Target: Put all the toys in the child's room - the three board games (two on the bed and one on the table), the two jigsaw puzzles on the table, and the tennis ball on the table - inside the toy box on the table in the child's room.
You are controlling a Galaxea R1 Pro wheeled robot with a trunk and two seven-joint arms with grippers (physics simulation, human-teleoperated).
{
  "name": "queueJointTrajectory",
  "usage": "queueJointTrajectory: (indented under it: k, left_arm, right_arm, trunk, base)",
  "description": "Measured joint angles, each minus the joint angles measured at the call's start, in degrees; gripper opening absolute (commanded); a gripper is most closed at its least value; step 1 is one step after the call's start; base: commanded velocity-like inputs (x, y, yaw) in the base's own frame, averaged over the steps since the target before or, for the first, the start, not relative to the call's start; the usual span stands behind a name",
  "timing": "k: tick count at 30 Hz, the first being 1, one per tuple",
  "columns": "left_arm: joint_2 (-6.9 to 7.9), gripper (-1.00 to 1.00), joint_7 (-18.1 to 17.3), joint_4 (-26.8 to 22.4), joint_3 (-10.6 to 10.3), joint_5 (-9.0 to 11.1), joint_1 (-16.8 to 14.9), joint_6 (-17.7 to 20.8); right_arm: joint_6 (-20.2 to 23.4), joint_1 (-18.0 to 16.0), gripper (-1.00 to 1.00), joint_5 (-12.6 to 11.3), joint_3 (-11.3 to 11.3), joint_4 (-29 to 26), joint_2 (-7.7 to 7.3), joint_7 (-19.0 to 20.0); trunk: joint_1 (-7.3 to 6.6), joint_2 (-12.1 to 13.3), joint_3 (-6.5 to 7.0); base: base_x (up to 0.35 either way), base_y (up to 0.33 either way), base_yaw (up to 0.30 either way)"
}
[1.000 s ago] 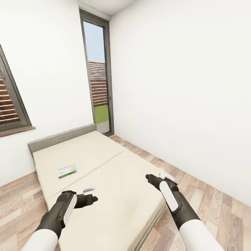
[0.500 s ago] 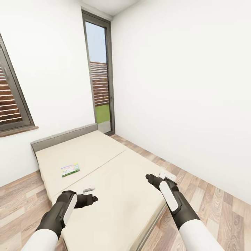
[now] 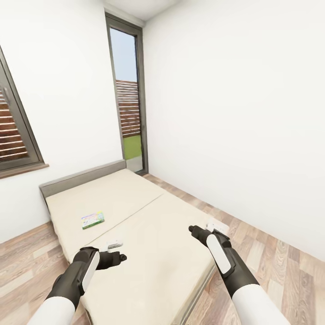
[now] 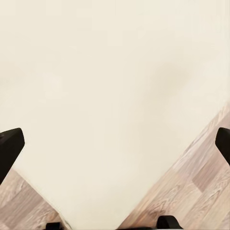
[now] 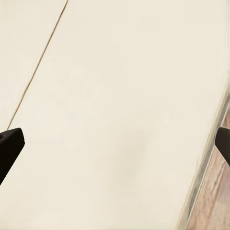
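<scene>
Your view has swung a touch since a second ago: the bed [image 3: 135, 225] and the game [image 3: 93, 220] on it sit slightly further right in the frame than they did, while both arms hold the same pose, so the camera or base has turned, not the things. That turn brings the game a little nearer centre, which suits an approach to it. It lies flat on the mattress in the left middle of the frame, beyond and just left of your left gripper [image 3: 118, 251], well apart from it. Your right gripper [image 3: 205, 229] hangs over the bed's right side, lower right of centre. Both claws are spread wide with nothing between them; the wrist views show mattress and floor [image 4: 191, 191] between the fingertips. Only one game shows on the bed. No toy box is in sight here, so you cannot judge its contents.
</scene>
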Motion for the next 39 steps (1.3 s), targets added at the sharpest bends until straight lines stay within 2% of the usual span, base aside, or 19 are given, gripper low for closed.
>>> queueJointTrajectory:
  k: [11, 27, 39]
  left_arm:
    - [-0.01, 1.00, 0.00, 0.02, 0.04, -0.01, -0.01, 0.00]
    - [-0.01, 1.00, 0.00, -0.02, 0.00, -0.01, -0.01, 0.00]
    - [-0.07, 1.00, 0.01, -0.03, 0.01, 0.01, 0.01, 0.01]
  right_arm:
    - [-0.04, 0.01, 1.00, -0.08, 0.00, -0.01, -0.01, 0.02]
    - [-0.04, 0.01, 1.00, -0.06, -0.02, -0.01, -0.01, 0.00]
    - [-0.05, -0.01, 1.00, 0.00, 0.04, 0.01, 0.00, 0.02]
  trunk:
    - [0.00, 0.00, 0.00]
    - [0.00, 0.00, 0.00]
    - [0.00, 0.00, 0.00]
  base:
    - [-0.006, 0.066, -0.240]
    - [-0.003, 0.220, -0.270]
    - [-0.097, 0.096, -0.071]
